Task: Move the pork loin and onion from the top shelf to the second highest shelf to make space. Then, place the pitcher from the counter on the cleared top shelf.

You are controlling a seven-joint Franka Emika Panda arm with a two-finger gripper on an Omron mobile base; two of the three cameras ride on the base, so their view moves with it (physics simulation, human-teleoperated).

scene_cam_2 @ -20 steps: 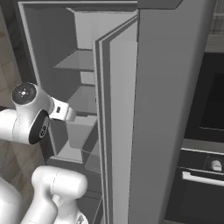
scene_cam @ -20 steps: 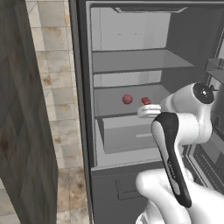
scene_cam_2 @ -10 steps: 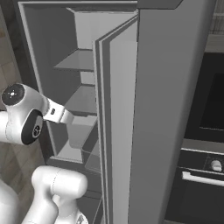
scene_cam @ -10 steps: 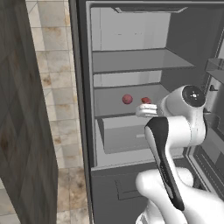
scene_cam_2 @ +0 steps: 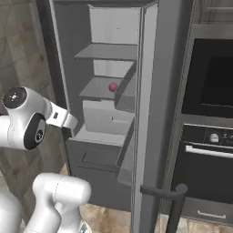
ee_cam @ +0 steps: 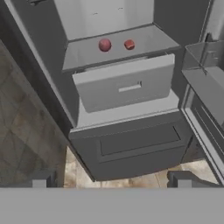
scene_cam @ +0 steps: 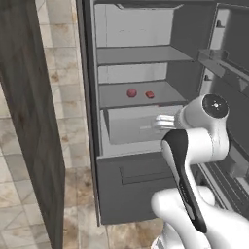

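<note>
In the left base view the onion (scene_cam: 131,93) and the pork loin (scene_cam: 150,95) are seen lying apart on the second highest shelf (scene_cam: 112,96), under the bare top shelf (scene_cam: 136,54); the hand is largely hidden behind the arm's wrist. In the right base view the onion (scene_cam_2: 112,86) is seen past the fridge door (scene_cam_2: 152,113), which cuts off the shelf's right part. In the hand view the hand (ee_cam: 111,180) is held open, well short of the grey drawer (ee_cam: 124,83); both red things are too small for a long axis to be made out.
</note>
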